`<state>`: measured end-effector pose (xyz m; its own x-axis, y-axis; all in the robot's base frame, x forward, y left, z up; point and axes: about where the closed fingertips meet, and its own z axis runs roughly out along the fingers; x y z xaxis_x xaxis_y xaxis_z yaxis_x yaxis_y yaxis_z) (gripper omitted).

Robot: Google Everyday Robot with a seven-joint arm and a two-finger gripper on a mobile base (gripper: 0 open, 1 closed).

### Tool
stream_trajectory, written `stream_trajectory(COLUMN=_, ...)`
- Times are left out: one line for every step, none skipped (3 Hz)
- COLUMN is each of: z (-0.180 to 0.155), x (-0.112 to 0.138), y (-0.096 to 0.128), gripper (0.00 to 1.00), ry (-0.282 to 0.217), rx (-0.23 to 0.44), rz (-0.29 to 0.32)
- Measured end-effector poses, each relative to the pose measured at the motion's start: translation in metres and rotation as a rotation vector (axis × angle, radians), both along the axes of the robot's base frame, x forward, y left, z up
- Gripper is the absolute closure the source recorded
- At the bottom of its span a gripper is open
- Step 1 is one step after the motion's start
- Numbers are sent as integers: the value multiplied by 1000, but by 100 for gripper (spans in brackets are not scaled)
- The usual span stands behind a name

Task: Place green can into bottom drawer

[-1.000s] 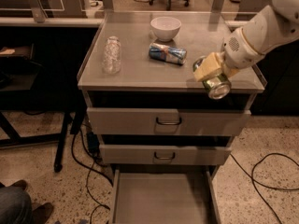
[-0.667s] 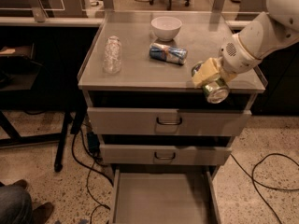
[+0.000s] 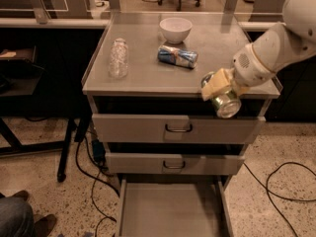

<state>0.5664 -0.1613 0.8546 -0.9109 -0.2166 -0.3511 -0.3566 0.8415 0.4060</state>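
My gripper [image 3: 220, 90] hangs at the front right edge of the cabinet top, shut on the green can [image 3: 225, 102]. The can lies tilted, its shiny silver end facing outward, just past the front edge and above the upper drawer. Yellowish fingers [image 3: 212, 87] wrap its upper side. Directly below, at the base of the cabinet, the bottom drawer [image 3: 170, 209] is pulled out, its flat grey floor bare.
On the cabinet top [image 3: 148, 73] lie a clear plastic bottle [image 3: 118, 58], a blue-and-silver can [image 3: 177, 56] and a white bowl [image 3: 176, 29]. Two upper drawers [image 3: 177, 128] with loop handles are closed. Cables [image 3: 276, 191] trail on the floor; a person's shoe [image 3: 39, 224] shows at lower left.
The gripper with the green can has shifted slightly left and down along the front edge of the cabinet top. Nothing else moved.
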Motion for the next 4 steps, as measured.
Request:
stream_trajectory(z=-19, x=-45, y=10, gripper=100, ry=52, rx=49, rz=-64)
stream_trajectory(z=-53, x=-85, y=23, gripper=100, ry=137, rx=100, rz=-111)
stream_trajectory(z=-61, x=-91, y=25, gripper=100, ry=155, rx=93, rz=-105)
stream_trajectory(z=-62, x=-91, y=25, gripper=100, ry=155, rx=94, rz=-106)
